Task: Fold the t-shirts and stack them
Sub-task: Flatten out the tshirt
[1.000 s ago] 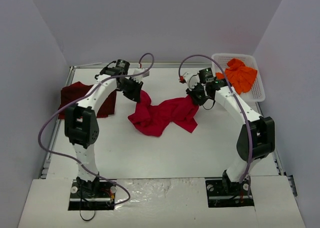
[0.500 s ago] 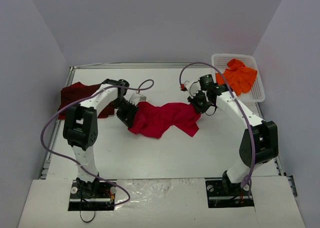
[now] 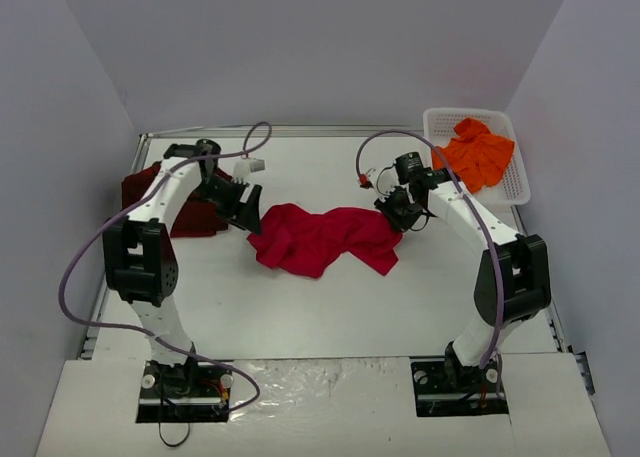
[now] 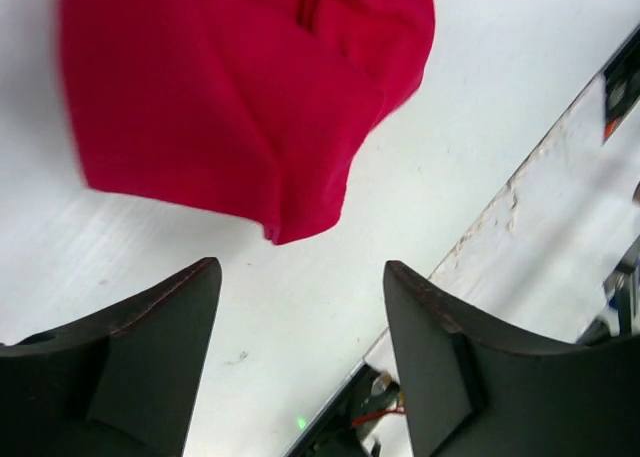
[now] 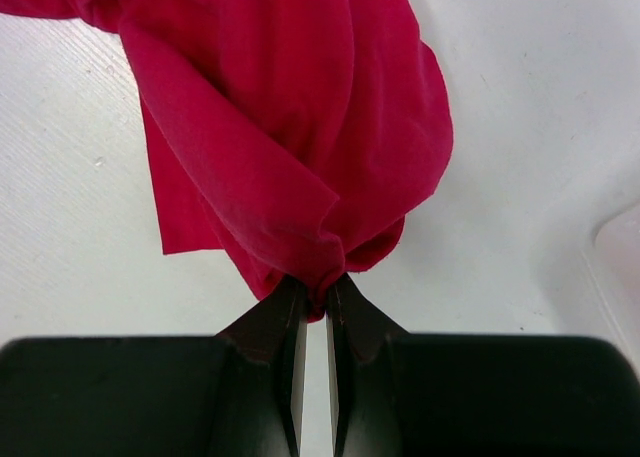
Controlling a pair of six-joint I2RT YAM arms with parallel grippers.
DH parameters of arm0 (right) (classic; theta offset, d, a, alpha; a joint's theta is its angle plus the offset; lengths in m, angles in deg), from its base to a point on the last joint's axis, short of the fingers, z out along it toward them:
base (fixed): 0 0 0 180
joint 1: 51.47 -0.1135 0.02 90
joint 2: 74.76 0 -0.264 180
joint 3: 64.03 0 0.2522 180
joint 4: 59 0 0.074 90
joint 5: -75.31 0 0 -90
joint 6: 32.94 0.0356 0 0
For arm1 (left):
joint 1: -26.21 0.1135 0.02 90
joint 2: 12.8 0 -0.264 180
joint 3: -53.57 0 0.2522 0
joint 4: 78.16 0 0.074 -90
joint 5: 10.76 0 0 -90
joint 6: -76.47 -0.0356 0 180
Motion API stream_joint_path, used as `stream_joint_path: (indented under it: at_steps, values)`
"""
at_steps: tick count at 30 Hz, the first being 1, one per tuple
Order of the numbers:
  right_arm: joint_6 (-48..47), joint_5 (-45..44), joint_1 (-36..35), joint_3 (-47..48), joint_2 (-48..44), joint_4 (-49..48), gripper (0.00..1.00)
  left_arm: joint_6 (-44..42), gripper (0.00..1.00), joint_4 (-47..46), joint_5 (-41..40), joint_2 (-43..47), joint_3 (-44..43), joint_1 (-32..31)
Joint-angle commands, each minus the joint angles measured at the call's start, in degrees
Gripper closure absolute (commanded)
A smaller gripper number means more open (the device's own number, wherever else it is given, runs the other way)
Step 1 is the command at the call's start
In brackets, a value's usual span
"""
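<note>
I judged the job to be at the spreading-out stage: the red t-shirt (image 3: 325, 239) lay in a crumpled heap in the middle of the worktop (image 3: 330, 307), nowhere near flat enough to fold. My right gripper (image 5: 313, 292) was clenched on a bunched fistful of cloth at the heap's right end, the fabric gathered to a knot between the jaws. My left gripper (image 4: 300, 277) stood open with nothing between its jaws, hovering just off the shirt's left edge; the wrist view showed one loose corner of red cloth lying close in front of the fingertips but not touching them.

The maroon t-shirt (image 3: 140, 185) sat at the far left of the worktop, partly hidden by the left arm, and the orange t-shirt (image 3: 478, 149) was piled in the white basket (image 3: 515, 182) at the far right.

As I read it, the next move called for the left gripper to pinch that near corner, so both arms could pull the shirt taut and lay it flat.
</note>
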Motion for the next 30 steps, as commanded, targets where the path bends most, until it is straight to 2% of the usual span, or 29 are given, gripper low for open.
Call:
stream_joint_path:
  at_steps: [1,7,12,16,20,24,30]
  values:
    - [-0.65,-1.08,-0.15,2.4,1.1,2.82,1.0,1.71,0.33,-1.19,7.64,4.04,-2.3,4.76]
    - [-0.56,-0.99,-0.24,3.01,2.69,2.64,1.0,3.91,0.33,-2.0,15.8,-1.32,1.21,12.76]
    - [-0.21,-1.08,-0.5,3.28,3.57,2.64,1.0,3.29,0.34,-1.12,19.86,-6.33,1.66,14.44]
    - [0.14,-1.17,-0.5,3.19,4.36,2.56,1.0,7.85,0.36,-4.44,20.66,-8.97,2.62,14.61]
    - [0.67,-0.38,-0.59,3.02,4.97,2.56,1.0,14.97,0.37,-11.82,17.59,-9.42,4.38,14.53]
    - [1.11,-0.11,-0.59,2.84,5.41,2.38,1.0,21.57,0.36,-20.08,9.7,-7.66,7.45,14.26]
    - [1.37,0.33,-0.59,3.02,5.76,2.12,1.0,26.49,0.36,-23.35,3.0,-7.92,9.3,13.56]
